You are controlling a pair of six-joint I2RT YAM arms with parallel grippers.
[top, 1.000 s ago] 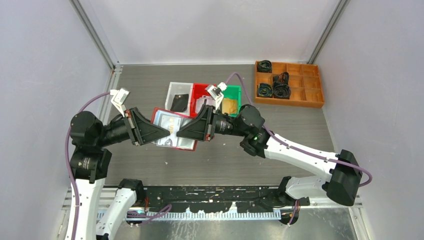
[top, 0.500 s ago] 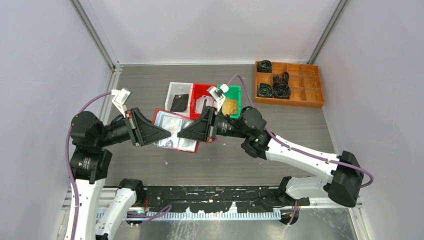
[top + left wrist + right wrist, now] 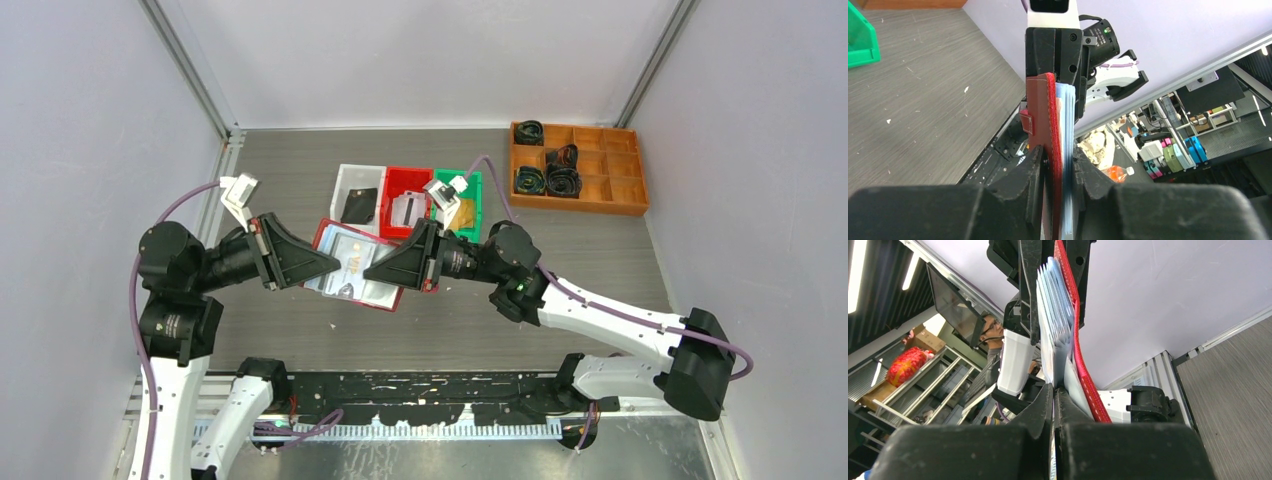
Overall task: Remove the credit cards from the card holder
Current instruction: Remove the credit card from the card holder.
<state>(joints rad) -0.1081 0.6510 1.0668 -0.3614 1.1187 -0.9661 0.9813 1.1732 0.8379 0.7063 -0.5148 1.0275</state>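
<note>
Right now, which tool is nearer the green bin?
Right. The right tool, pinching a pale leaf of the card holder, lies just near-left of the green bin; the left tool clamps the holder's opposite edge, farther left.

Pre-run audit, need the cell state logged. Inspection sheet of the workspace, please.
Surface: grey table, few white specks.
Job's things: red card holder open, held between both pincers; dark card in white bin, pale card in red bin, gold card in green bin.
Clutter: wooden tray with black coils.
Grippers: left pincer shut on card holder; right pincer shut on its pale leaves, card or sleeve unclear.
Cables: purple cable on each arm.
Surroundings: pale walls; person at monitor beyond, right wrist view.
</note>
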